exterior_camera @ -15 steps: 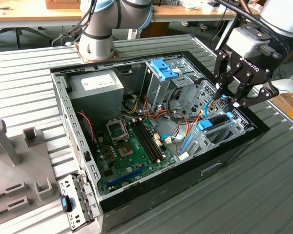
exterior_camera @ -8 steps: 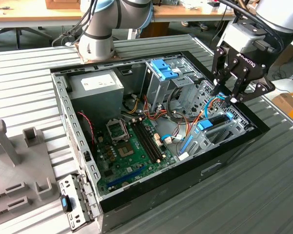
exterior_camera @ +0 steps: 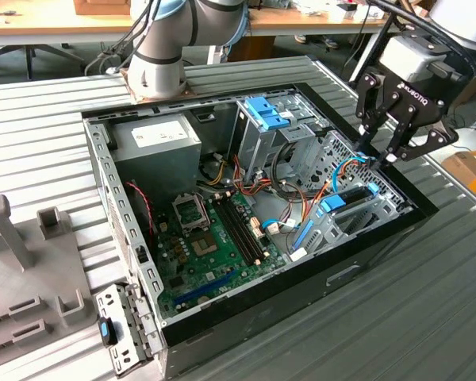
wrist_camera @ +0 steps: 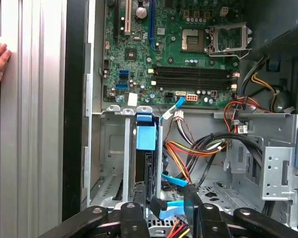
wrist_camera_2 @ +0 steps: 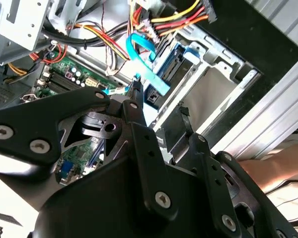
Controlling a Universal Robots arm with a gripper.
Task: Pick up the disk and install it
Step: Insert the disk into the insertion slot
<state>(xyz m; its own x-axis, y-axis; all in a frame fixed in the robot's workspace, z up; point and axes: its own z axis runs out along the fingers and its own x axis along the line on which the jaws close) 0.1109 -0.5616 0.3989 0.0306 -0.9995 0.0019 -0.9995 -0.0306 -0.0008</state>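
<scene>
Well, I see the disk (exterior_camera: pixel 354 195) standing on its edge inside the drive cage (exterior_camera: pixel 345 232). Its long axis runs from the motherboard (exterior_camera: pixel 214 238) side toward the case wall at the exterior view's right. The cage walls and the cables (wrist_camera: pixel 198 148) hide most of its black body. My claw (exterior_camera: pixel 379 157) hangs just above its outer end, fingers apart, holding nothing.

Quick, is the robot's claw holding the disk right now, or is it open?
Gripper: open, holding nothing, poised just over the disk.
</scene>
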